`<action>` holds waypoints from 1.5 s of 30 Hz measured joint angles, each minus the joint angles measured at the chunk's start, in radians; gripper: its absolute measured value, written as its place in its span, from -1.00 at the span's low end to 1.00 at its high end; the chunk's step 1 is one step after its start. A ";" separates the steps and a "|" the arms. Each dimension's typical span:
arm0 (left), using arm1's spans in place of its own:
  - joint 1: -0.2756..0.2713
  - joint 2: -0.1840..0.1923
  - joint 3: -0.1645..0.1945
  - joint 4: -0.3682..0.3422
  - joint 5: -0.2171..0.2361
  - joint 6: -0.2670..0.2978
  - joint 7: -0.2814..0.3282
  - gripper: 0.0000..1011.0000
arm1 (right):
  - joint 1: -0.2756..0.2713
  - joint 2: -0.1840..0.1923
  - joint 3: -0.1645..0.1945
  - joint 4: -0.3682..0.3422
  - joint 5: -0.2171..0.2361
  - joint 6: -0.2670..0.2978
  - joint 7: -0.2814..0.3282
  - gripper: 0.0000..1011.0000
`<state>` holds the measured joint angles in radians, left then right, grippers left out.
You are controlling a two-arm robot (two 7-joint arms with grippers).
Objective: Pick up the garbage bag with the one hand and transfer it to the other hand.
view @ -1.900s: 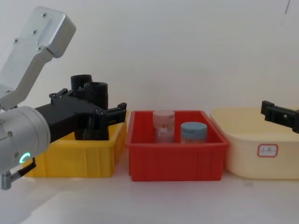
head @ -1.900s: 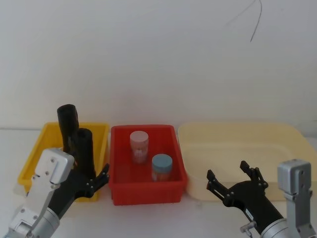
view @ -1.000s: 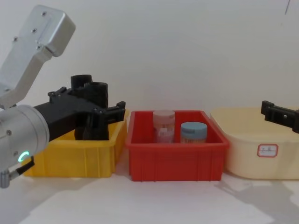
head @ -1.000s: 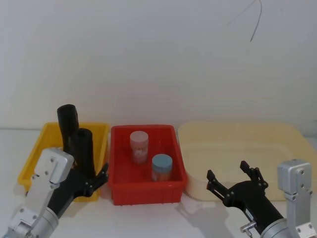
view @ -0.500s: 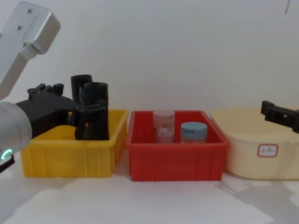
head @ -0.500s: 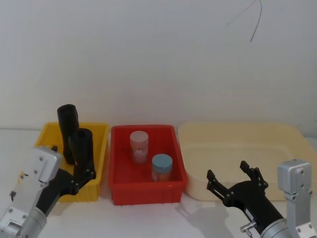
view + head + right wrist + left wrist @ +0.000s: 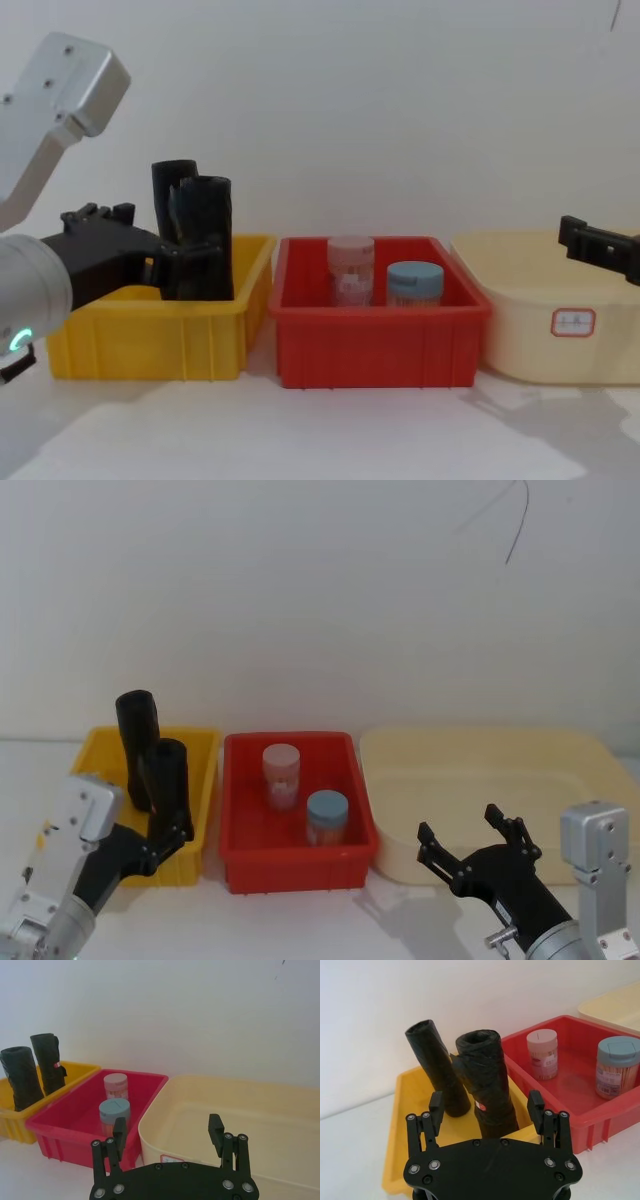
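Left gripper (image 7: 486,1106) jaws wide apart, holding nothing. The garbage bag (image 7: 485,1080) is lined up in the gap between them; the jaw tips look just short of its lower part, but contact is hard to judge from the chest view. The bag stands nearly upright in the yellow bin (image 7: 402,1085), near the bin's front wall, wide hollow top up, with a small red-and-white tag on its side. A slimmer black roll (image 7: 436,1072) leans just behind it in the same bin. Red bin (image 7: 580,1125) sits just beside the yellow one, holding a pink-lidded jar (image 7: 542,1052) and a blue-lidded jar (image 7: 618,1065). Right gripper (image 7: 167,1127) jaws also wide apart and empty, hovering above the counter (image 7: 350,430) in front of the cream tub (image 7: 240,1110), well apart from the bag.
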<state>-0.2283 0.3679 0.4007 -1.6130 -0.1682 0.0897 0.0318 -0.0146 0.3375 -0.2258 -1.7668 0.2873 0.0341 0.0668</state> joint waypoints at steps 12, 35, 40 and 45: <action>-0.058 -0.047 -0.011 0.083 -0.051 -0.010 -0.067 0.98 | 0.000 0.000 0.000 0.000 0.000 0.000 0.000 0.98; -0.199 -0.135 -0.035 0.269 -0.116 -0.025 -0.163 0.87 | 0.000 0.000 0.000 0.000 0.000 0.000 0.000 0.98; -0.219 -0.150 -0.042 0.301 -0.124 -0.020 -0.170 0.66 | 0.000 0.000 0.000 0.000 0.000 0.000 0.000 0.98; -0.234 -0.163 -0.051 0.324 -0.132 -0.016 -0.177 0.32 | 0.000 0.000 0.000 0.000 0.000 0.000 0.000 0.98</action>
<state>-0.4618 0.2048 0.3500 -1.2891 -0.2997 0.0741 -0.1450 -0.0146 0.3375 -0.2258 -1.7668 0.2874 0.0341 0.0668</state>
